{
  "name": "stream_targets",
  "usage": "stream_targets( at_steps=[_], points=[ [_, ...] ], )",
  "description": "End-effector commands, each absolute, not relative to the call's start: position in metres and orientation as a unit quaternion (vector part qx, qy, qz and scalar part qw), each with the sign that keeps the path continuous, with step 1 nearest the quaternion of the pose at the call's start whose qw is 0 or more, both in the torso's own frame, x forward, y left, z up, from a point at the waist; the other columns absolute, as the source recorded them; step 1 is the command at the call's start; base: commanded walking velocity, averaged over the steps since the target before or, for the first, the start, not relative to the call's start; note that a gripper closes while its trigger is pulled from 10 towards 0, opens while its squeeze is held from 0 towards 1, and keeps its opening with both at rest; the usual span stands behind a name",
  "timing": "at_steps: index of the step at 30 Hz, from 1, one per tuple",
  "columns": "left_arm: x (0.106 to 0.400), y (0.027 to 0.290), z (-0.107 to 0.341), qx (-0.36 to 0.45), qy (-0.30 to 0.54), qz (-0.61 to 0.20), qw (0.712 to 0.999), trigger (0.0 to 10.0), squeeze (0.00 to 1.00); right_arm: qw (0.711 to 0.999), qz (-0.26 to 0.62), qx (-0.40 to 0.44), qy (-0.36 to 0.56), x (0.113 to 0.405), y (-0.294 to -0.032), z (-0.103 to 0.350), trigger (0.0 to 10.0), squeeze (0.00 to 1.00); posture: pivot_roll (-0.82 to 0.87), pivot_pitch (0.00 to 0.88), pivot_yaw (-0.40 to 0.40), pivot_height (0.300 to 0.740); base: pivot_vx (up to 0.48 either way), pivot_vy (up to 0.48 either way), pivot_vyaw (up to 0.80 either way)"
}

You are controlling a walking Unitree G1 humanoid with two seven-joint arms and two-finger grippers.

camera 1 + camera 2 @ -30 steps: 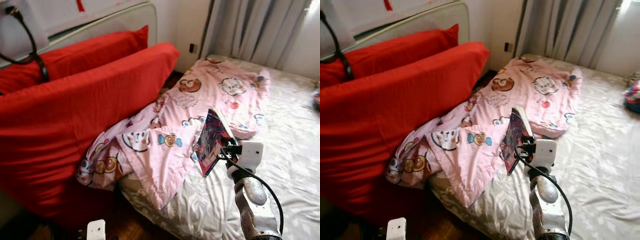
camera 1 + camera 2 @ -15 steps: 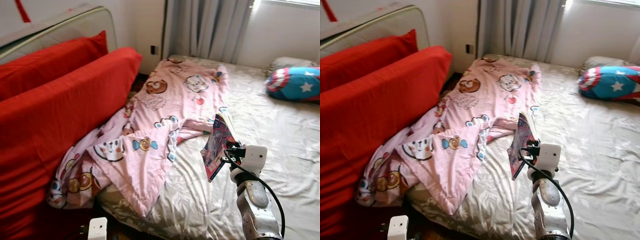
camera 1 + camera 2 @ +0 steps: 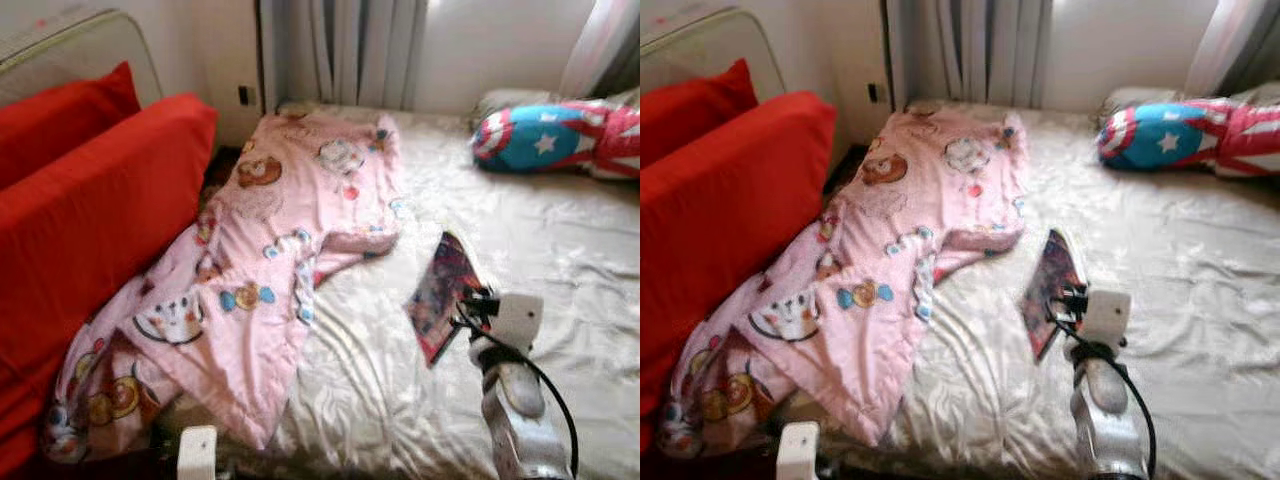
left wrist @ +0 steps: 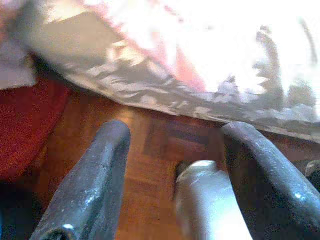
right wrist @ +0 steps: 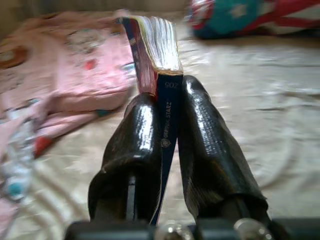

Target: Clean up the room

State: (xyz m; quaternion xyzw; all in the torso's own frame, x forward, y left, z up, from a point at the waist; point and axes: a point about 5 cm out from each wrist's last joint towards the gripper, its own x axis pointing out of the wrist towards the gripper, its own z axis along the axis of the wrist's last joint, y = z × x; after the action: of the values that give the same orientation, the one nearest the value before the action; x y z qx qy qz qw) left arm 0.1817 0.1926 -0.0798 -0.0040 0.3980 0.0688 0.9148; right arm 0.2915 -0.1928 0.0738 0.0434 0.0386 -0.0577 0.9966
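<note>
My right gripper (image 3: 470, 308) is shut on a thin book with a colourful cover (image 3: 442, 294), held upright above the bed's pale sheet (image 3: 560, 250). In the right wrist view the book's dark spine (image 5: 166, 130) sits clamped between the two black fingers (image 5: 137, 145). A pink cartoon blanket (image 3: 260, 260) lies rumpled across the bed's left side and hangs over its edge. My left gripper (image 4: 170, 175) hangs low over the wooden floor (image 4: 150, 165) by the bed's edge, open and holding nothing.
Large red cushions (image 3: 90, 200) lean against a headboard at the left. A blue, red and white star-patterned pillow (image 3: 545, 135) lies at the bed's far right. Grey curtains (image 3: 340, 45) hang behind the bed.
The camera has swung to the right, so the red cushions slid left and the star pillow came into view. The book stays clamped in my right gripper.
</note>
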Motion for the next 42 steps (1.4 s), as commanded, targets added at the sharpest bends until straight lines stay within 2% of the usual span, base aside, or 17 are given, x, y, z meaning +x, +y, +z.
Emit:
stream_targets(
  at_steps=[1, 10, 24, 30, 34, 42],
  points=[
    [0.174, 0.197, -0.083, 0.001, 0.413, 0.076, 0.908, 10.0, 0.0, 0.998, -0.053, 0.044, 0.012, 0.295, -0.188, 0.085, 10.0, 0.0, -0.12, 0.146, -0.03, 0.74, 0.0, 0.0, -0.78],
    [0.176, 0.199, -0.082, 0.013, 0.412, 0.077, 0.908, 10.0, 0.0, 0.998, -0.052, 0.045, 0.007, 0.297, -0.187, 0.088, 10.0, 0.0, -0.13, 0.169, -0.025, 0.74, 0.0, 0.0, -0.73],
    [0.178, 0.197, -0.082, 0.019, 0.413, 0.072, 0.908, 10.0, 0.0, 0.999, -0.034, 0.037, 0.006, 0.297, -0.18, 0.088, 10.0, 0.0, -0.13, 0.19, -0.01, 0.74, 0.0, -0.401, 0.0],
    [0.177, 0.199, -0.082, 0.022, 0.416, 0.072, 0.906, 10.0, 0.0, 1.0, -0.026, -0.001, 0.0, 0.296, -0.178, 0.089, 10.0, 0.0, -0.12, 0.196, -0.006, 0.74, 0.0, -0.426, 0.0],
    [0.177, 0.199, -0.082, 0.022, 0.416, 0.071, 0.906, 10.0, 0.0, 1.0, -0.027, 0.002, -0.004, 0.296, -0.178, 0.09, 10.0, 0.0, -0.13, 0.198, -0.004, 0.74, 0.0, -0.426, 0.55],
    [0.175, 0.2, -0.083, 0.023, 0.419, 0.07, 0.905, 10.0, 0.0, 0.999, -0.036, 0.003, -0.004, 0.296, -0.18, 0.091, 10.0, 0.0, -0.13, 0.199, -0.003, 0.74, 0.0, -0.426, 0.0]
  ],
)
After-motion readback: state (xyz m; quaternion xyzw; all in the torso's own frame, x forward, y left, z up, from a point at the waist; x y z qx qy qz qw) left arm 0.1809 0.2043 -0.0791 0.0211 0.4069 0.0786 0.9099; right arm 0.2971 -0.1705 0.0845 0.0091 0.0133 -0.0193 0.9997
